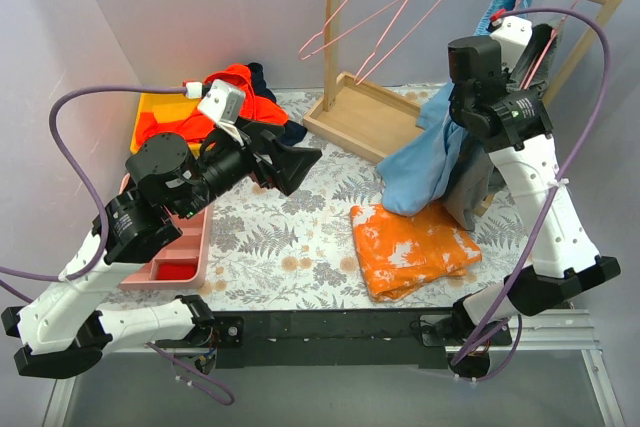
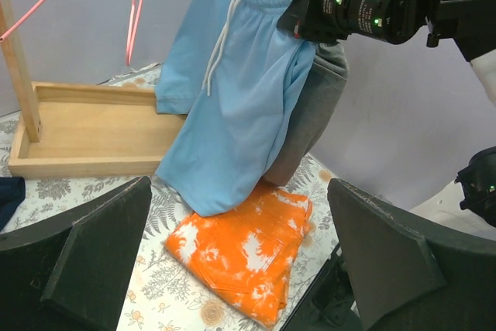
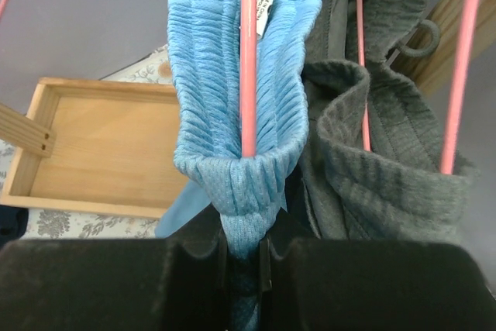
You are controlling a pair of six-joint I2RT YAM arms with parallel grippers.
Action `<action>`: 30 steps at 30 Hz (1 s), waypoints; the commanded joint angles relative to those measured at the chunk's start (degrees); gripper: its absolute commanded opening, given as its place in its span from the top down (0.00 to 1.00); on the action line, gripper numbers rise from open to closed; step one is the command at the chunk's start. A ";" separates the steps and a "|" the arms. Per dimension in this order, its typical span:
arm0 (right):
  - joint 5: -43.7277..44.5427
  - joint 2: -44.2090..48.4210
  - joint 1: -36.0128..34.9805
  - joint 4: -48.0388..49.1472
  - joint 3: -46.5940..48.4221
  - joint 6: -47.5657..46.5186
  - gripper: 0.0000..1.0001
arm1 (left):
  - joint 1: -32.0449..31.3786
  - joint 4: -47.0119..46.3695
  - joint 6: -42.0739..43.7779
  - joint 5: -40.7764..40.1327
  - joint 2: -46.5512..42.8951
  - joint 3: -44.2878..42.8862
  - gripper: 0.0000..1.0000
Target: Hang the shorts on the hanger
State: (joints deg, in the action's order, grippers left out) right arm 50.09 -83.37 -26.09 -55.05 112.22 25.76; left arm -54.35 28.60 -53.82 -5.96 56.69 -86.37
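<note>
The flowered table lies under everything, with the wooden rack standing at its far side. My right arm is raised to the rack's right end. My left arm waits over the table's left half, the left claw spread wide and holding nothing, turned toward the work. The shorts hang from up by my right wrist, their light blue legs falling to just above the orange cloth folded on the table, while a grey garment hangs pressed against their right side. Seen from my right wrist, the pink hanger runs straight into the fold of the gathered waistband, so the elastic wraps around the wire, and my right claw is pinched on the fabric just beneath that fold. I judge I am at the seating step: the shorts are on the wire but my grip carries some of them. Next I need to ease the band onto the wire, then part the fingers slowly, watching that it doesn't slide off. The white drawstring dangles loose.
</note>
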 commanded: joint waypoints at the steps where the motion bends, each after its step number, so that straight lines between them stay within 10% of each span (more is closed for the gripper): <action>1: -0.60 1.11 1.39 6.88 -1.65 0.87 0.99 | -0.23 1.37 -0.23 0.68 -0.17 -1.88 0.02; 8: -6.56 2.60 2.88 7.67 -5.96 1.40 0.97 | -0.23 0.93 -0.67 0.16 -1.31 0.15 0.02; 13: -11.75 4.27 2.88 6.18 -4.74 0.70 0.53 | -0.23 0.32 -0.58 0.24 -1.40 1.11 0.02; 19: -18.43 9.09 2.88 5.30 -8.67 1.57 0.31 | -0.23 -0.82 -0.67 0.16 -1.58 2.34 0.02; 30: -33.19 20.35 2.88 10.83 -11.85 -0.79 0.20 | -0.23 -1.79 -1.37 -1.95 -0.97 4.89 0.02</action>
State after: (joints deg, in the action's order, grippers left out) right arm 25.56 -65.78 -23.31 -50.28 100.38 26.74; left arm -54.37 27.97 -54.65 -6.26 55.99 -82.81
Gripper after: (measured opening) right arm 0.778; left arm 0.981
